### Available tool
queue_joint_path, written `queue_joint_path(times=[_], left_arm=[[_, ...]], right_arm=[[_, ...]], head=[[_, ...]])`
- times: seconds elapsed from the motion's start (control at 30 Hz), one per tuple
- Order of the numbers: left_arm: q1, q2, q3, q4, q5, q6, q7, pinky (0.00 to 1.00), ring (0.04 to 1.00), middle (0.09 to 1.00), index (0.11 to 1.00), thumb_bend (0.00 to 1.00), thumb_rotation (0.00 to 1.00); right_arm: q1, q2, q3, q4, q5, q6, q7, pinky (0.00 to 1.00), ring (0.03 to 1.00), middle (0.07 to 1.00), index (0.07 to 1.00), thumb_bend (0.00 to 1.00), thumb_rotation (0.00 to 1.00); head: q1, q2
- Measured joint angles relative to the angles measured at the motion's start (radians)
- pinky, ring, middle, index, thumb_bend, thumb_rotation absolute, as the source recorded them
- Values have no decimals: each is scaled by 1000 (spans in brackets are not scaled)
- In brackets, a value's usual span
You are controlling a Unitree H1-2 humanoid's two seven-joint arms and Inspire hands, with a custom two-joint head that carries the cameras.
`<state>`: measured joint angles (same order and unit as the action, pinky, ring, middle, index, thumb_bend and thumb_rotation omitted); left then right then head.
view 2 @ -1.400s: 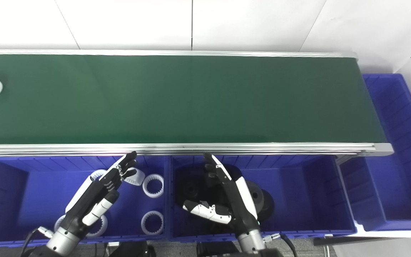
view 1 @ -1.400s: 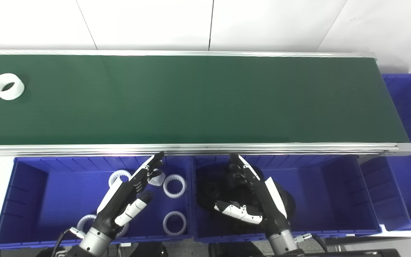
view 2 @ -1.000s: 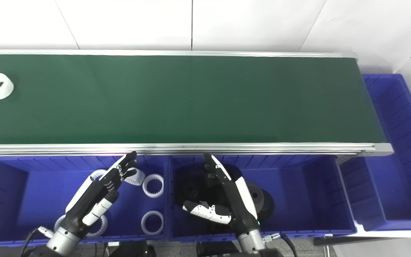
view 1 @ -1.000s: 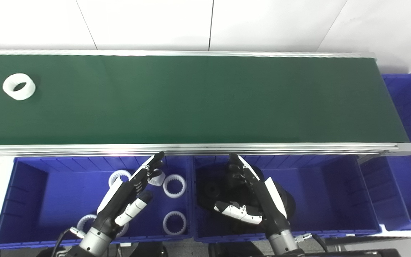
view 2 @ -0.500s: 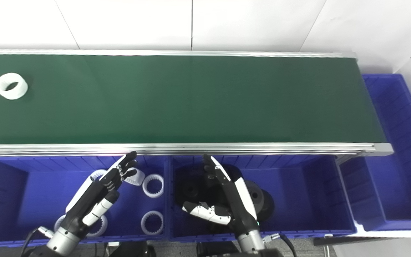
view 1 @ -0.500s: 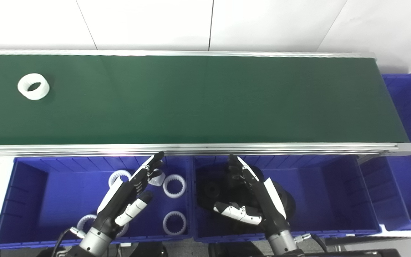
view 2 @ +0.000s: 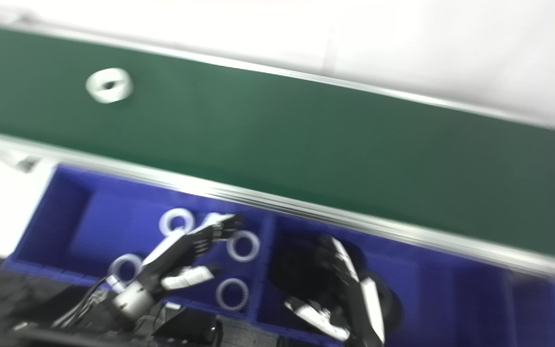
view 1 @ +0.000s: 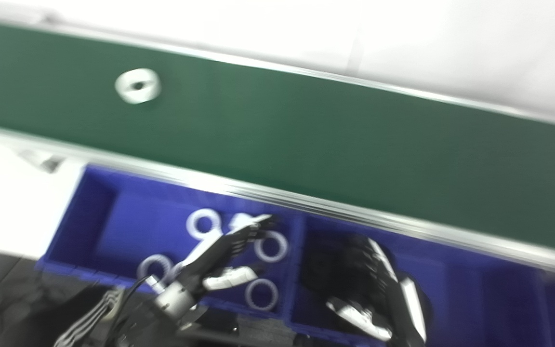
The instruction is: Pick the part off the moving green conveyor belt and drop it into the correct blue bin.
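Observation:
A white ring part point(view 1: 138, 86) lies on the green conveyor belt point(view 1: 306, 135) at its far left; it also shows in the right eye view point(view 2: 109, 85). My left hand point(view 1: 219, 260) is open and empty above the left blue bin point(view 1: 99, 217), which holds several white rings point(view 1: 270, 246). My right hand point(view 1: 378, 294) is open and empty above the middle blue bin point(view 1: 475, 289), which holds black parts point(view 2: 292, 262). Both views are blurred and tilted.
The belt's metal rail point(view 1: 306, 205) runs between the belt and the bins. A white wall point(view 1: 403, 38) stands behind the belt. A white surface point(view 1: 7, 202) lies left of the left bin.
The camera has swung left and tilted, so the whole picture has shifted and blurred. The white ring has travelled to the right along the belt. Both hands stay open over their bins.

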<state>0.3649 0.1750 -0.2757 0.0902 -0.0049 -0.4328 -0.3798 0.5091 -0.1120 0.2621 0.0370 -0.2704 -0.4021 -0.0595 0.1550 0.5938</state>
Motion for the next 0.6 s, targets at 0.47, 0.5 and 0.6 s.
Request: queue_joint_path(times=[0.47,0.5,0.6], left_arm=[[15,-79,211,-4,-87,-2,-76,736,857,906,888,618,619],[14,-85,218,-15,-83,-3,-65,752,849,896,877,626,639],[4,-92,230,-45,-78,-3,-53,739,824,874,860,638,630]], right_arm=[[-35,14,21,68,-28,-7,-42,758,853,887,911,759,434],[-39,14,23,69,-28,-7,-44,756,851,886,907,762,417],[-43,14,29,73,-26,-8,-50,751,847,886,904,763,405]], head=[[-49,-66],[-52,-75],[-55,-84]])
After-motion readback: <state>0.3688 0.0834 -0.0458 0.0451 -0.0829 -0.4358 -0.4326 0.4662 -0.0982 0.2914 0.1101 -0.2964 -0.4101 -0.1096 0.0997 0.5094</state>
